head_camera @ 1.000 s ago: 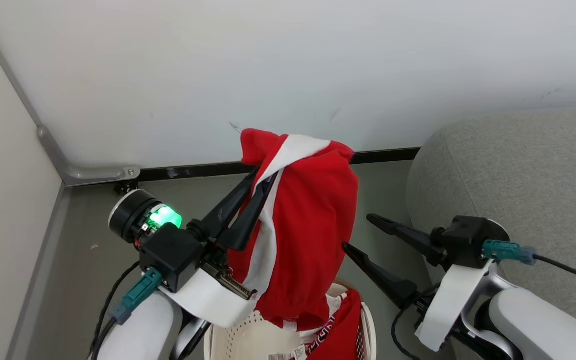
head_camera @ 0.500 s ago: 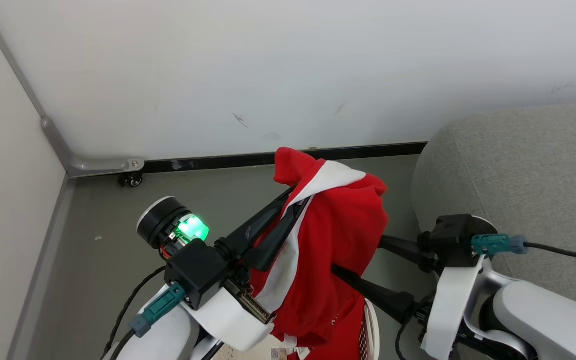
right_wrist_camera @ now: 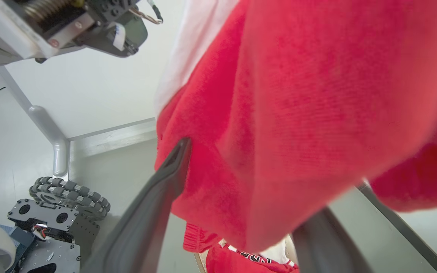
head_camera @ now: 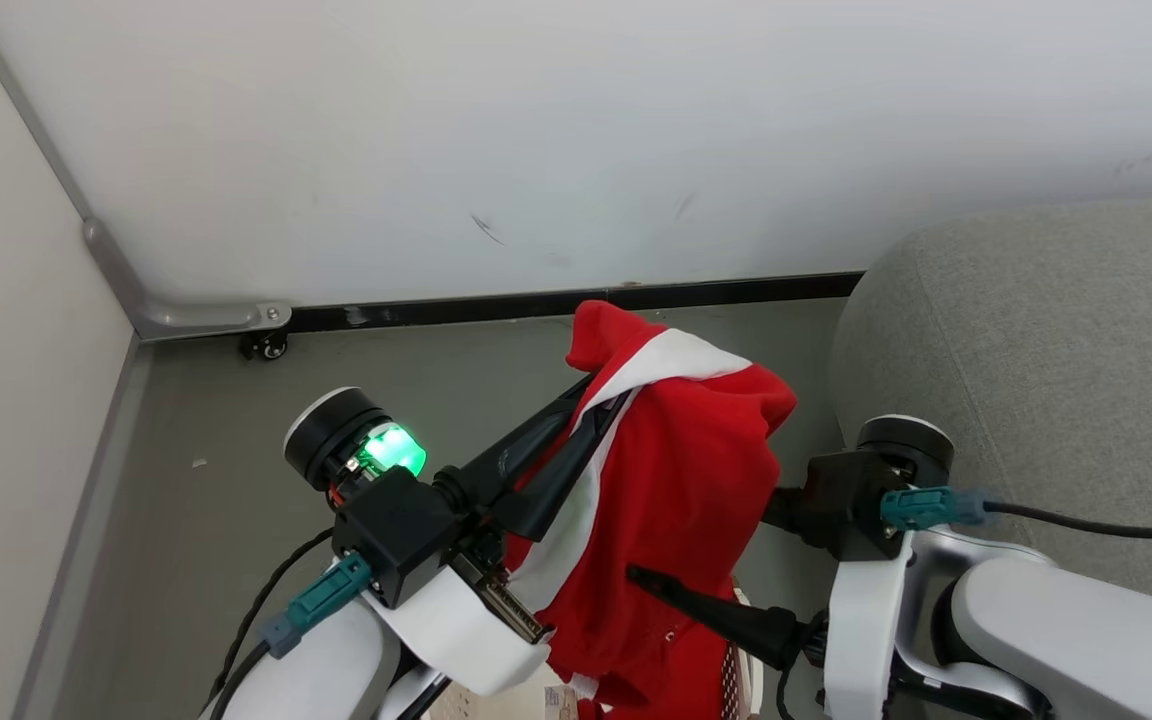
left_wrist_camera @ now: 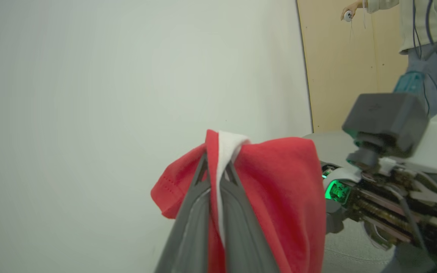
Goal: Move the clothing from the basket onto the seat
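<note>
**Bare corner: white wall, grey floor**

A plain white wall (head_camera: 576,130) runs across the back, marked by a few faint dark scuffs (head_camera: 484,228). A black baseboard (head_camera: 496,305) lines its foot above the smooth grey floor (head_camera: 216,420). At the left stands a pale side panel (head_camera: 6,400), edged by a grey metal bracket (head_camera: 186,320) with a small black caster (head_camera: 266,346) beside it. The left wrist view shows a tan wooden panel (left_wrist_camera: 340,68) adjoining the wall.

The head view looks down from above and behind both arms, over the floor (head_camera: 186,430) to the far wall (head_camera: 576,140), with the seat (head_camera: 1036,340) at the right. The left wrist view sights along the left end effector (left_wrist_camera: 217,163), close on the clothing (left_wrist_camera: 279,189), toward that wall, with the right arm's wrist (left_wrist_camera: 385,117) near on its right. The right wrist view looks slightly downward along the right end effector (right_wrist_camera: 254,178), very near the same clothing, leftward to the corner rail (right_wrist_camera: 53,132) that the head view also shows.
</note>
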